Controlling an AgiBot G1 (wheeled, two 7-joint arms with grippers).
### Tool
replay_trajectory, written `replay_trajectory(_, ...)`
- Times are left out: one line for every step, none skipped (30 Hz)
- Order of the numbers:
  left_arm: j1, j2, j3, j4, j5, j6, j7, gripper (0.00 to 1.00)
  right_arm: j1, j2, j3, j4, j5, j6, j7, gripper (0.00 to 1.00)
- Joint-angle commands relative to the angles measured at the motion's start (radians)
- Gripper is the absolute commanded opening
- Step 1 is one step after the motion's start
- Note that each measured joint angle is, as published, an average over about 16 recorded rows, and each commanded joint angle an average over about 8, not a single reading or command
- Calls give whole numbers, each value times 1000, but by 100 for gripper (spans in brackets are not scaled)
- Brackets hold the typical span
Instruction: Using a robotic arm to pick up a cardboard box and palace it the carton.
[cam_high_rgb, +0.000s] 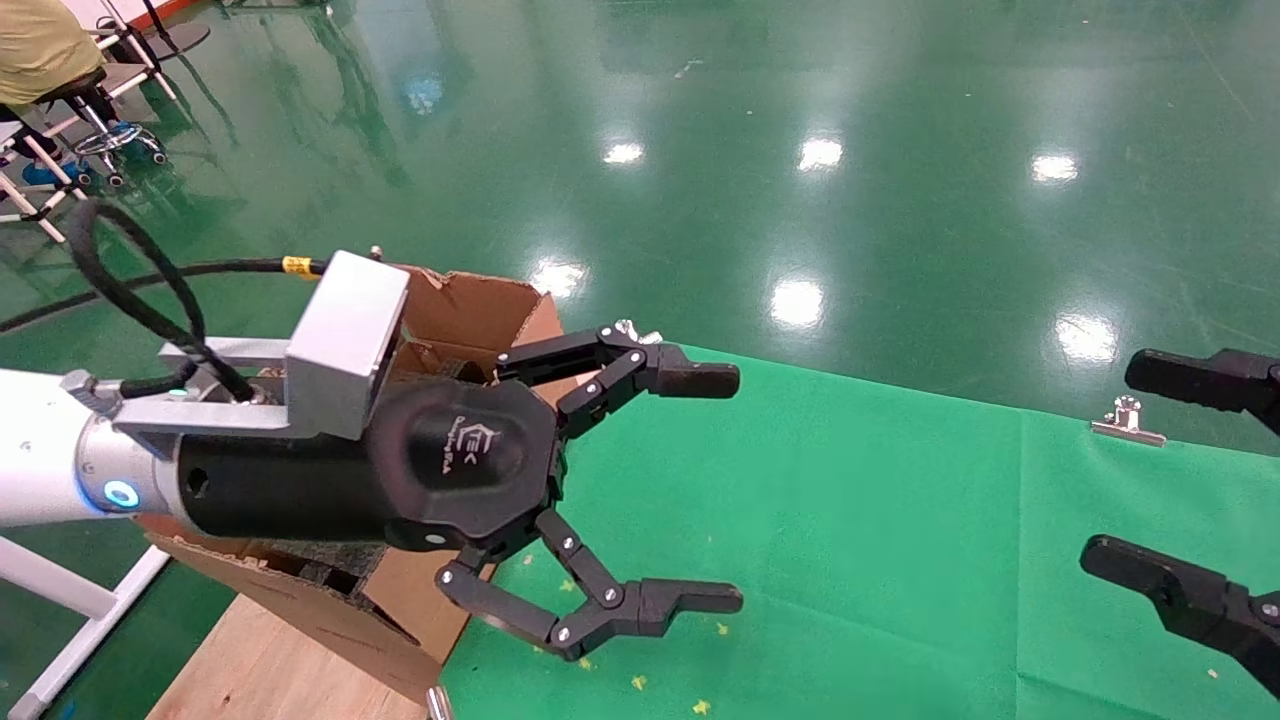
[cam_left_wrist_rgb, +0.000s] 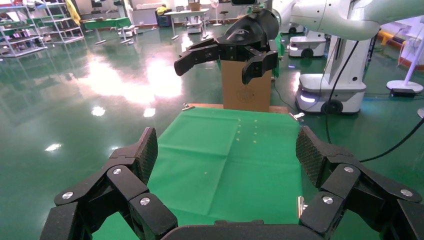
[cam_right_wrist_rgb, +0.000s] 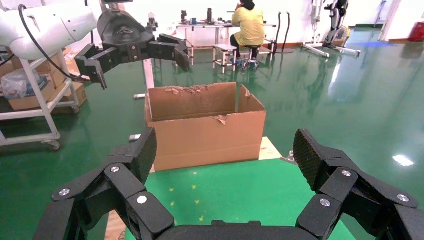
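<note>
The large brown carton (cam_high_rgb: 470, 310) with torn flaps stands at the left end of the green cloth, partly hidden behind my left arm. It also shows in the right wrist view (cam_right_wrist_rgb: 205, 132). My left gripper (cam_high_rgb: 715, 488) is open and empty, held above the cloth just right of the carton; its own view (cam_left_wrist_rgb: 227, 150) shows only bare cloth between the fingers. My right gripper (cam_high_rgb: 1125, 462) is open and empty at the right edge, and its own view (cam_right_wrist_rgb: 226, 150) faces the carton. The small taped cardboard box is out of view.
The green cloth (cam_high_rgb: 850, 520) covers the table, held by a metal clip (cam_high_rgb: 1128, 420) at the far edge. Bare wood (cam_high_rgb: 270, 660) shows by the carton. An upright brown box (cam_left_wrist_rgb: 246, 92) stands beyond the cloth's right end. A person (cam_right_wrist_rgb: 248, 25) sits far off.
</note>
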Motion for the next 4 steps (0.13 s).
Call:
replay_trajectory(-7, 0, 5, 6, 2, 0, -3, 100, 0, 0, 0, 0, 0, 0, 0, 100)
replay_trajectory(-8, 0, 6, 7, 2, 0, -4, 100, 0, 0, 0, 0, 0, 0, 0, 100)
replay_trajectory(-9, 0, 7, 7, 3, 0, -4, 100, 0, 0, 0, 0, 0, 0, 0, 100)
replay_trajectory(-9, 0, 8, 8, 3, 0, -4, 100, 0, 0, 0, 0, 0, 0, 0, 100)
